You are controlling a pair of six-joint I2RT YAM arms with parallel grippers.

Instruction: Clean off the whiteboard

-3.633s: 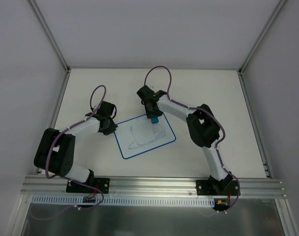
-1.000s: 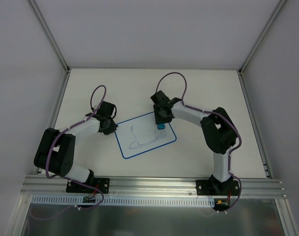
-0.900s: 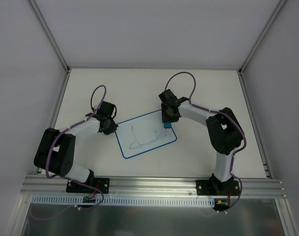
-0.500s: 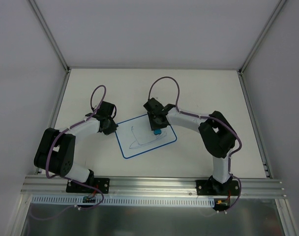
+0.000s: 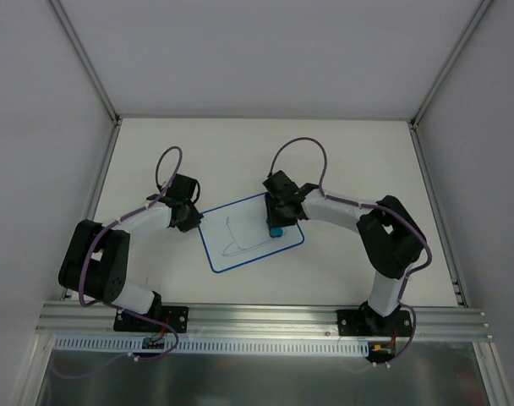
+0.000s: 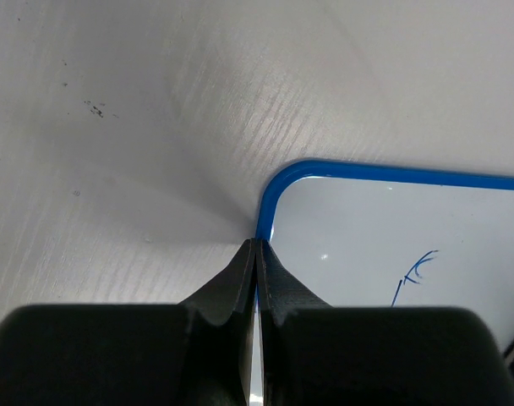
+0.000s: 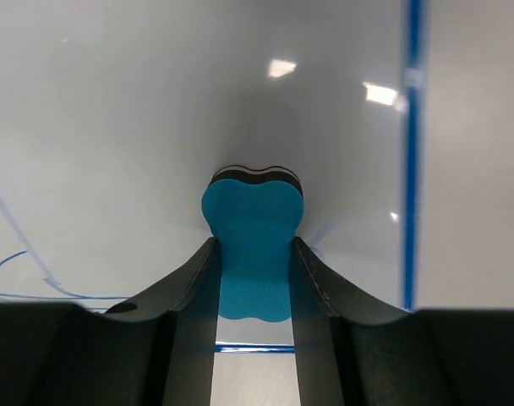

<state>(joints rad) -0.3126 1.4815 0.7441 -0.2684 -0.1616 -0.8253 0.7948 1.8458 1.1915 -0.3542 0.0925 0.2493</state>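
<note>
Robotics lab test cell. Enclosed by plain white panels [image 5: 240, 51] on aluminium extrusion posts [image 5: 84, 57]; white tabletop [image 5: 350, 152]; slotted aluminium rail [image 5: 265, 318] along near edge, carrying bolted arm bases [image 5: 143, 320] with exposed purple cabling [image 5: 166, 157].

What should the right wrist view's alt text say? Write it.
The right pincer grips a blue eraser, its dark felt tip against the whiteboard. Its blue border runs down the right; blue pen lines show lower left.
</note>
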